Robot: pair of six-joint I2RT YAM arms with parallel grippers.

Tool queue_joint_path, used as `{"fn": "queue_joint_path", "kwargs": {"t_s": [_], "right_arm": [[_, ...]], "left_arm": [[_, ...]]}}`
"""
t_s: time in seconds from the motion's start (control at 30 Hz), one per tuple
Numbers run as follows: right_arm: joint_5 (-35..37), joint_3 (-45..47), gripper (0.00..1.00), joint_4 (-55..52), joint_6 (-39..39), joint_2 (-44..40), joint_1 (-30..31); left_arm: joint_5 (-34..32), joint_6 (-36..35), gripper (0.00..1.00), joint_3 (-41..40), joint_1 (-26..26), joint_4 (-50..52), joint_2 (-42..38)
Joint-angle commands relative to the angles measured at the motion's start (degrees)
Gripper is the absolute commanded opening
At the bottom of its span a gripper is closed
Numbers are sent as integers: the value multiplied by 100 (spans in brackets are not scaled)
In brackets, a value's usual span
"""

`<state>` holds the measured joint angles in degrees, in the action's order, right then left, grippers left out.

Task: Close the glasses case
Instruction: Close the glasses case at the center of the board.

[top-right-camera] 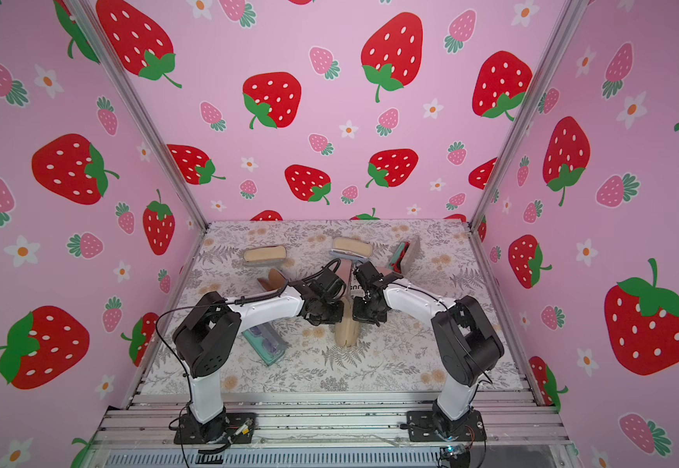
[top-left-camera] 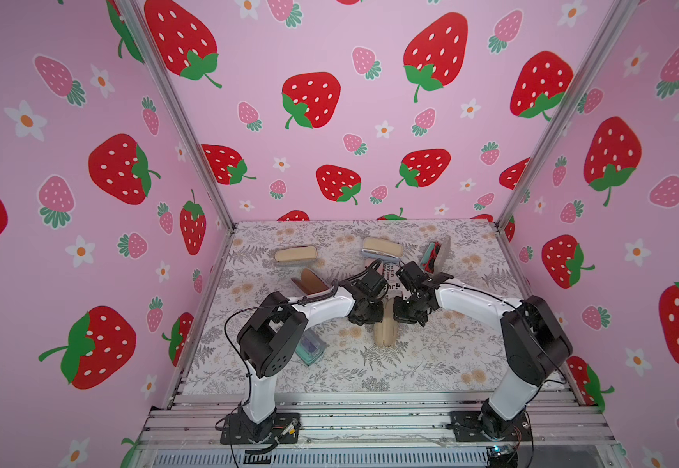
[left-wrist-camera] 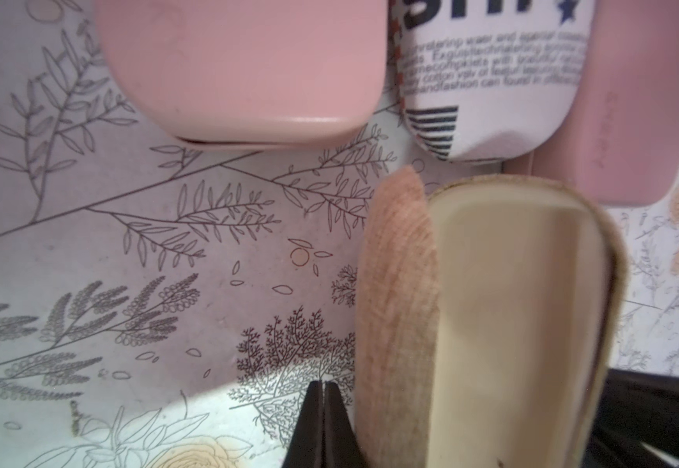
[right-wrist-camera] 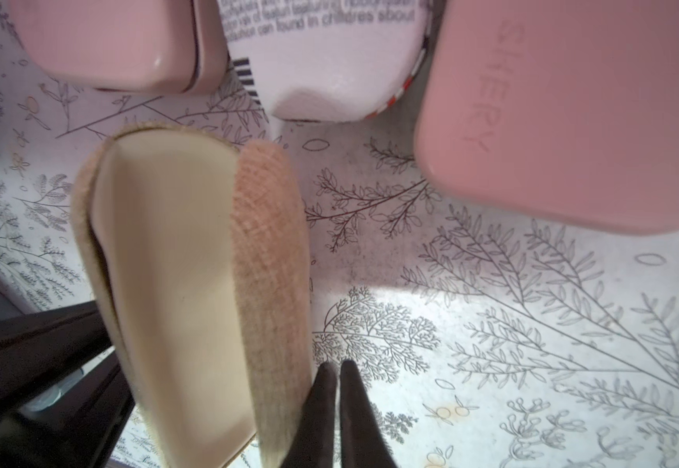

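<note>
My left gripper (left-wrist-camera: pixel 324 387) and right gripper (right-wrist-camera: pixel 338 366), both pressed together and empty, flank the half-open tan glasses case (top-left-camera: pixel 384 332) between them, its long axis running away from my base, neither arm nearer.

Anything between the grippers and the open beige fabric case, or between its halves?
Nothing visible. The left gripper and right gripper, both shut, flank the beige fabric glasses case from outside; its cream interior looks empty.

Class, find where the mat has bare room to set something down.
Free: the near mat strip, right of the teal case. Crowded: the centre, where left pincer and right pincer flank the open tan case, pink case behind.
</note>
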<state>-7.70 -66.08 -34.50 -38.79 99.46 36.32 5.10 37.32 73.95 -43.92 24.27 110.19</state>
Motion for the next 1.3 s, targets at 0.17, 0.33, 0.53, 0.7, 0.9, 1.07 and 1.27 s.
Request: {"fn": "queue_joint_path", "kwargs": {"t_s": [0.17, 0.33, 0.53, 0.7, 0.9, 1.07, 1.27], "right_arm": [[-565, -326, 9, 488, 21, 163, 192], [-484, -294, 9, 475, 3, 116, 193], [-179, -145, 13, 383, -63, -100, 192], [326, -13, 24, 115, -100, -323, 192], [629, 52, 35, -103, -120, -549, 192], [573, 61, 48, -109, -134, -569, 193], [523, -20, 61, -166, -173, -464, 254]], "left_arm": [[461, 12, 0, 398, -236, -414, 64], [434, 11, 0, 362, -238, -414, 29], [318, 86, 0, 74, -145, -540, -209], [322, 109, 0, -271, 50, -673, -456], [347, 118, 0, -681, 260, -824, -676], [333, 118, 0, -903, 408, -889, -821], [311, 90, 0, -1093, 516, -889, -1054]]}}
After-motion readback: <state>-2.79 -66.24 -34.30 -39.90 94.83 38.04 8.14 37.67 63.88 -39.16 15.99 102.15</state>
